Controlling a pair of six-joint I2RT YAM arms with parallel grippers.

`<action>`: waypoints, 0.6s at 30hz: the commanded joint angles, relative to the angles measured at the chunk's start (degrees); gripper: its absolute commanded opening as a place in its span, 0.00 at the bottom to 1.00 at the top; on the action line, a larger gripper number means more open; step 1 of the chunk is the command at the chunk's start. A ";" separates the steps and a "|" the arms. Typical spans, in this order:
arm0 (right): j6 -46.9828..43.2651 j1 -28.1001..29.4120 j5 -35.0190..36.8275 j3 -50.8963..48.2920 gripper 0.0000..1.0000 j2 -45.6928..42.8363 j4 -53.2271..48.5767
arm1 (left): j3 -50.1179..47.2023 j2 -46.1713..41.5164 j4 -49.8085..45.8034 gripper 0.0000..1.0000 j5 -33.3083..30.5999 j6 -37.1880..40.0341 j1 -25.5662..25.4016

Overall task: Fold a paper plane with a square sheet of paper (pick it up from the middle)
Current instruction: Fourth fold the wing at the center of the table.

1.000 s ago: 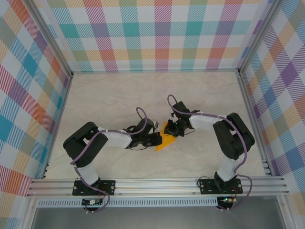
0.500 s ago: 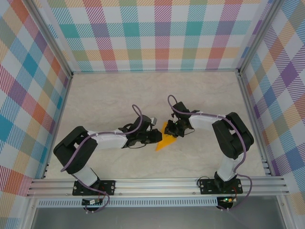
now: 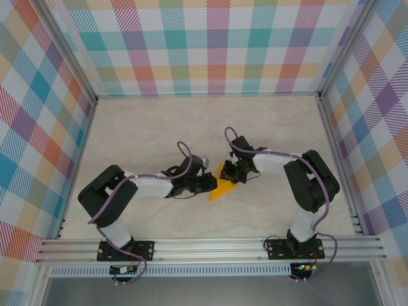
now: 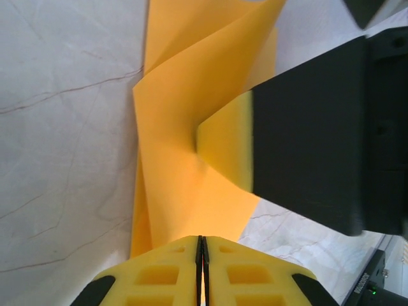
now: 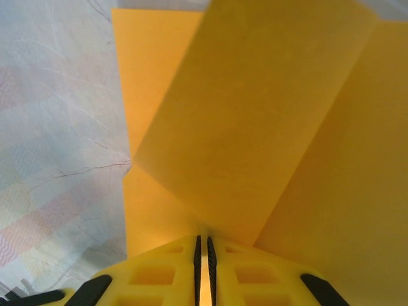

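Pinching is done by the right claw only: the square sheet of paper (image 3: 222, 185), partly folded, is kept low over the surface (image 3: 159, 127) in the right claw, with the left claw (image 4: 201, 252) beside it. The right claw is closed on a crease, with flaps fanned out ahead of it, likely so the fold is kept sharp. The left claw is shut at the sheet's near edge, holding nothing. The right claw is seen just ahead of it and to its right.

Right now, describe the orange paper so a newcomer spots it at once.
On the pale marble-patterned table, look at the centre, where the two arms meet. Only the right gripper pinches a partly folded orange-yellow paper sheet, a bright flat colour against the dark arms and pale tabletop.
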 commanded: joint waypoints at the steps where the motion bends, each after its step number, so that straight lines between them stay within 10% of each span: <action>1: 0.59 -0.38 1.00 -0.61 0.15 -2.08 -1.12 | 0.09 0.85 1.33 0.11 0.36 -0.54 0.44; 18: 0.27 -0.32 1.33 0.08 0.16 -3.16 -2.41 | -2.00 -2.35 1.06 0.35 -1.94 -1.78 3.03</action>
